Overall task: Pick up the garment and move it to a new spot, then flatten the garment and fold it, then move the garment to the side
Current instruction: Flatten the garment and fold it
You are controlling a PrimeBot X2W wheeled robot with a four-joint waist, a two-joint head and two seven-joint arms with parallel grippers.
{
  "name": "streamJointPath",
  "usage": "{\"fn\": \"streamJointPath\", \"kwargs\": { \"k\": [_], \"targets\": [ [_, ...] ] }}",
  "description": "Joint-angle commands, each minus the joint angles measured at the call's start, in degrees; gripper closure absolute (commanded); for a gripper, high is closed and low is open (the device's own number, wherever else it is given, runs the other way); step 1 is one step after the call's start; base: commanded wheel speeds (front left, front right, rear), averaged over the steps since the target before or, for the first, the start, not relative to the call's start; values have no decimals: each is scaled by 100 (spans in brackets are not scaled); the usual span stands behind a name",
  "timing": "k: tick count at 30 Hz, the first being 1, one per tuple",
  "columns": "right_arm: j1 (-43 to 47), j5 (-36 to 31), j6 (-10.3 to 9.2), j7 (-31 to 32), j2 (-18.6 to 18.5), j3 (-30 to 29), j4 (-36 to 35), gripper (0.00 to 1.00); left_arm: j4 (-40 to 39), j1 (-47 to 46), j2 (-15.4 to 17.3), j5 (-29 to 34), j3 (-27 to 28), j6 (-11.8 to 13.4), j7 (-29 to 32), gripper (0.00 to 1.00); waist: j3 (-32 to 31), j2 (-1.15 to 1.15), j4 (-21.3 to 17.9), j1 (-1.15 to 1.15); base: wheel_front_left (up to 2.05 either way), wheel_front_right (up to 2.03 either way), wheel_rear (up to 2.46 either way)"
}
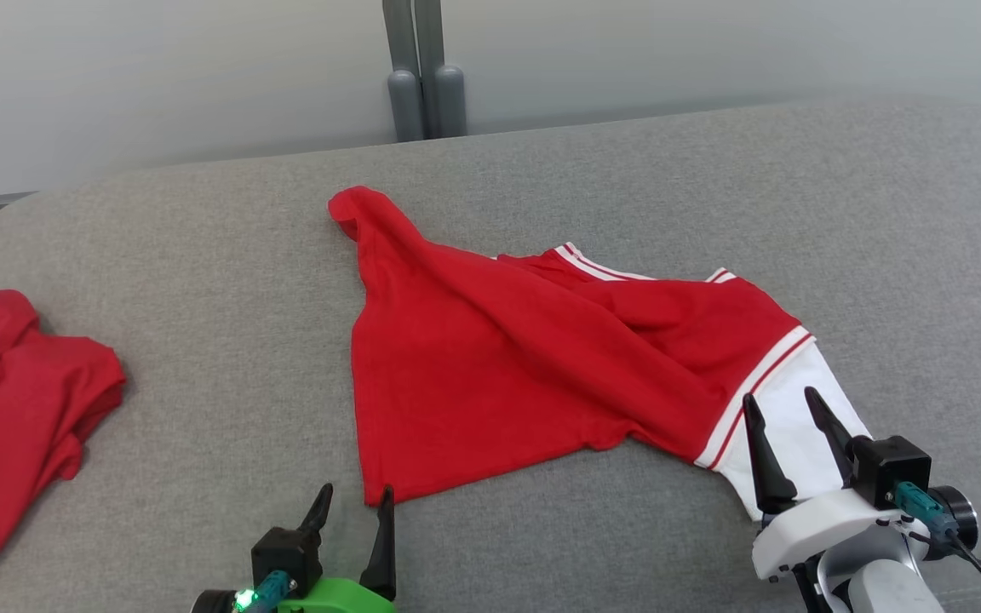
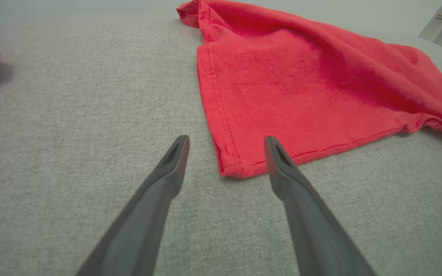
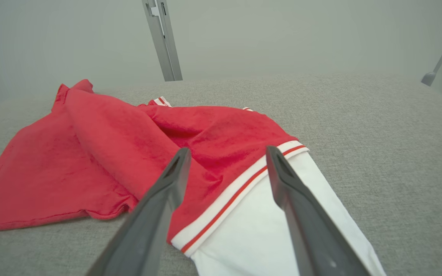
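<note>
I am looking at the garment (image 1: 524,366), a red top lying partly spread and partly rumpled across the middle of the grey fabric worktop (image 1: 201,255); its left part is lying fairly flat, with a straight stitched edge running toward me and ending in a corner at the near side; a long ridge of cloth is running diagonally from a bunched peak at the far left down toward the right; a white section (image 1: 784,426), bordered by white-and-red striped trim, is trailing off at the near right; more striped trim is peeking out along the far edge.

garment (image 1: 499,366), red cloth (image 1: 22,400) on grey cushion (image 1: 218,281)
</note>
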Motion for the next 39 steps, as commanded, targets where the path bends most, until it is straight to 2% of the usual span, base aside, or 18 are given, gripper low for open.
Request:
{"fn": "streamJointPath", "kwargs": {
  "k": [1,8,9,10,11,12,17,21,26,32,33,34,35,39],
  "targets": [
    [-84,27,-2,-17,-19,-13,11,0,163,-137,27,-117,-55,68,-3,0,120,0,-149,0,0,0,0],
    [-231,62,-2,-17,-15,-89,-36,0,911,-415,27,-502,-289,283,-3,0,291,0,-461,0,0,0,0],
    [-235,61,-2,-17,-13,-116,-33,0,971,-463,26,-523,-311,293,2,12,307,0,-479,0,0,0,0],
    [-235,122,-2,-17,-15,-177,-26,0,1058,-509,26,-520,-359,304,3,67,323,0,-494,0,0,0,0],
    [-231,175,-2,-17,-17,-217,-12,0,1105,-528,26,-541,-375,310,6,80,336,0,-502,0,0,0,0],
    [-233,181,-2,-17,-10,-234,-9,0,1113,-555,26,-581,-367,314,8,100,354,0,-505,0,0,0,0],
    [-166,213,-2,-17,-11,-365,128,0,920,-572,32,-555,-138,438,3,100,397,0,-424,0,0,0,0],
    [-103,160,-2,-17,-13,-495,426,0,638,-465,29,-354,358,576,0,100,408,0,-311,0,0,0,0],
    [-125,228,-2,-16,-14,-530,1024,0,477,-294,30,-42,832,447,-1,100,426,0,-201,0,0,0,0],
    [-217,95,-2,3,-5,-353,1806,0,460,-193,30,-41,907,333,-2,100,440,0,-121,0,0,0,0],
    [-212,114,0,3,-1,-303,1873,3,457,-197,31,-57,888,329,-2,100,443,0,-113,0,0,0,0],
    [-194,160,2,12,3,-234,1937,54,453,-204,30,-68,867,324,-2,100,448,0,-104,0,0,0,0],
    [-180,209,1,19,17,-186,1954,100,445,-208,30,-72,847,326,-2,100,453,0,-100,0,0,0,0],
    [-112,466,-2,30,1,-72,1797,100,392,-232,30,-66,802,339,-3,100,445,0,-103,0,0,0,0]
  ]
}}
